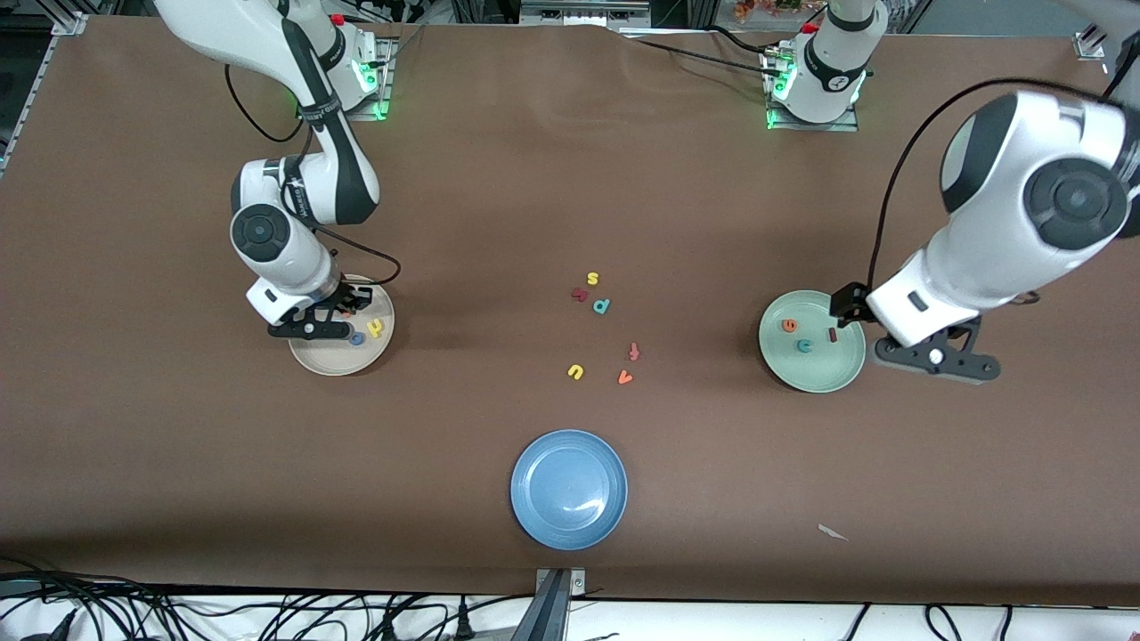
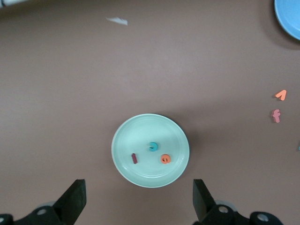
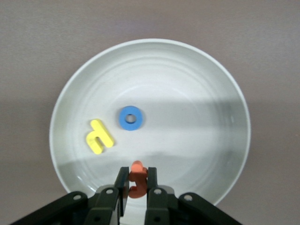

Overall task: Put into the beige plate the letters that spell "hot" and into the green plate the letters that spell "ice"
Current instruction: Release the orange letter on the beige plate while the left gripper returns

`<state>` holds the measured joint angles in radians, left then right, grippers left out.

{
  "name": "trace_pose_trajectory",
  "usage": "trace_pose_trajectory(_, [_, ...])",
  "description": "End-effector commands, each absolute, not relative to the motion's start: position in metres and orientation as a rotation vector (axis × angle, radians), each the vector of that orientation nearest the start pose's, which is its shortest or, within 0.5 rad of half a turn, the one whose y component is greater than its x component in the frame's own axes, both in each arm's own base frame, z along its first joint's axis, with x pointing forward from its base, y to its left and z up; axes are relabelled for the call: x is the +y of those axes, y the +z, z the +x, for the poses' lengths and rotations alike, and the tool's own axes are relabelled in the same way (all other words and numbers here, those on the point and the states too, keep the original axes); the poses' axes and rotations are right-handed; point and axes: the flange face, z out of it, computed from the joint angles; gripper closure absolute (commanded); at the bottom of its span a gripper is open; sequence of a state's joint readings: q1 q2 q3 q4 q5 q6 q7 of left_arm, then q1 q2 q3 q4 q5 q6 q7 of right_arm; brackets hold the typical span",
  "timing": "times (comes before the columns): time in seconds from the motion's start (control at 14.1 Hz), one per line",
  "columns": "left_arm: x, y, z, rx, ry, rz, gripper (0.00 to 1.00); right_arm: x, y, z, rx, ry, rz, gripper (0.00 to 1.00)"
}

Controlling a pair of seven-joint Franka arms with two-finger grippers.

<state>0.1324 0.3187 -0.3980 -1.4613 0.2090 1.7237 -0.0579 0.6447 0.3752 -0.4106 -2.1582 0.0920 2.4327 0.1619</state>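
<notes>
Nearest you on the bench [image 1: 178, 490] sits the blue plate [image 1: 569, 489], holding nothing, as the task never calls for it. Farther back, the green plate [image 1: 811, 341] already holds the teal c [image 1: 804, 345], orange e [image 1: 789, 326] and dark red i [image 1: 832, 335], so your left pincer [image 1: 935, 356] moves away from it, jaws spread wide. At the right arm's end, your right pincer [image 3: 137, 186] hangs over the beige plate [image 3: 197, 93], pinching the orange t [image 3: 137, 180] upright; the blue o [image 3: 131, 117] and yellow h [image 3: 99, 136] lie in the plate below. Dropped here, I judge the t completes "hot".
</notes>
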Motion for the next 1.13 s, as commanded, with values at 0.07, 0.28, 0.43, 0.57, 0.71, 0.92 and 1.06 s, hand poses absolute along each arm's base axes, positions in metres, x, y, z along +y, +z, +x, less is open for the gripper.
trace_pose_trajectory(0.07, [-0.09, 0.581, 0.604, 0.428, -0.083, -3.055, 0.0, 0.143, 0.264, 0.554, -0.005, 0.039, -3.167, 0.0])
trace_pose_trajectory(0.28, [-0.067, 0.603, 0.576, 0.341, -0.09, -3.146, 0.0, 0.161, 0.307, 0.575, -0.004, 0.141, -3.139, 0.0])
trace_pose_trajectory(0.43, [-0.056, 0.612, 0.56, 0.315, -0.095, -3.142, 0.0, 0.171, 0.335, 0.587, 0.037, 0.181, -3.136, 0.0])
trace_pose_trajectory(0.57, [-0.039, 0.609, 0.547, 0.322, -0.036, -3.148, 0.0, 0.179, 0.36, 0.596, 0.092, 0.186, -3.134, 0.0])
trace_pose_trajectory(0.71, [-0.03, 0.613, 0.542, 0.356, -0.042, -3.135, 0.0, 0.183, 0.381, 0.602, 0.094, 0.198, -3.131, 0.0])
trace_pose_trajectory(0.92, [-0.02, 0.609, 0.543, 0.344, -0.019, -3.138, 0.0, 0.184, 0.394, 0.613, 0.082, 0.199, -3.138, 0.0])
trace_pose_trajectory(1.06, [-0.02, 0.612, 0.543, 0.344, -0.021, -3.138, 0.0, 0.161, 0.401, 0.62, 0.092, 0.216, -3.128, 0.0])
